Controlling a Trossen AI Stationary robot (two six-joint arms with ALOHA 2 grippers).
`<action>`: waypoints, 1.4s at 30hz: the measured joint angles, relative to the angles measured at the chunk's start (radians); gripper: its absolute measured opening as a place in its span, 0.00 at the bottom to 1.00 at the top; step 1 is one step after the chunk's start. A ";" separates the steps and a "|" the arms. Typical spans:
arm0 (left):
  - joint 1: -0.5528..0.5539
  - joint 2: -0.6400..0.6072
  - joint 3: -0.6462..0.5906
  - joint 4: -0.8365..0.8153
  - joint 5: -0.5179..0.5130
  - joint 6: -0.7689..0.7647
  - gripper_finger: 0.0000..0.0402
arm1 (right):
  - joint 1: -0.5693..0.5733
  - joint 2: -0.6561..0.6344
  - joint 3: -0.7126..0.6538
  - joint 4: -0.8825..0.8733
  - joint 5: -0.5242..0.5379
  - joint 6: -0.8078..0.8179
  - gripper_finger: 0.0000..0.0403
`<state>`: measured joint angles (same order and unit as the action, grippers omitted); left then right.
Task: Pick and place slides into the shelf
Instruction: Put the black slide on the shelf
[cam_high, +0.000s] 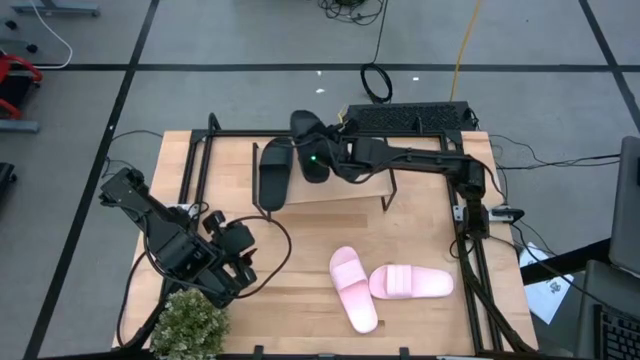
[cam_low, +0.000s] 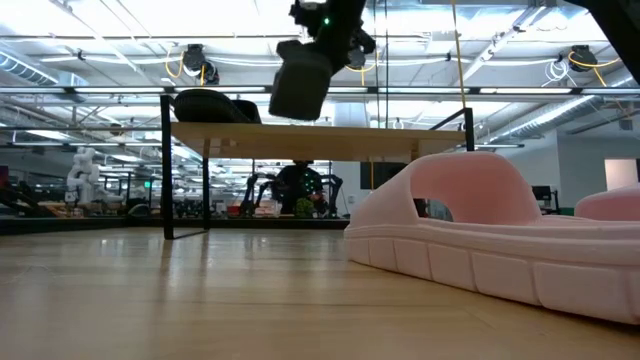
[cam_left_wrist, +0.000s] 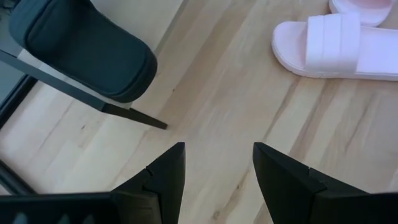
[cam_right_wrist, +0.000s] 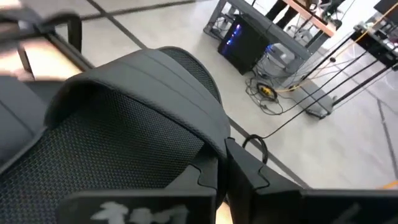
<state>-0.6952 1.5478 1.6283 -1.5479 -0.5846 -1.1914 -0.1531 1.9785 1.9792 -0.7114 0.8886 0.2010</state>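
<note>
The high view looks straight down on the whole surface (cam_high: 300, 300) and both arms. The low view sits at surface level, facing across it into the room, very close to a pink slide (cam_low: 480, 240); the shelf (cam_low: 320, 138) stands farther off and shows from below. The left wrist view looks down past its gripper (cam_left_wrist: 217, 171) at the boards nearby. The right wrist view presses close against a black slide (cam_right_wrist: 124, 124).
</note>
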 joint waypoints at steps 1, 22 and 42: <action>0.000 0.000 0.000 -0.004 0.000 0.000 0.46 | 0.000 0.000 -0.011 0.000 0.000 -0.002 0.00; 0.000 0.000 0.000 -0.007 -0.019 -0.029 0.46 | 0.000 -0.001 -0.055 -0.081 -0.001 0.349 0.00; 0.000 0.000 0.000 -0.007 -0.019 -0.017 0.46 | 0.005 0.001 -0.056 -0.137 -0.027 0.431 0.00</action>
<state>-0.6949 1.5478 1.6283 -1.5551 -0.6041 -1.2079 -0.1486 1.9792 1.9228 -0.8481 0.8615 0.6322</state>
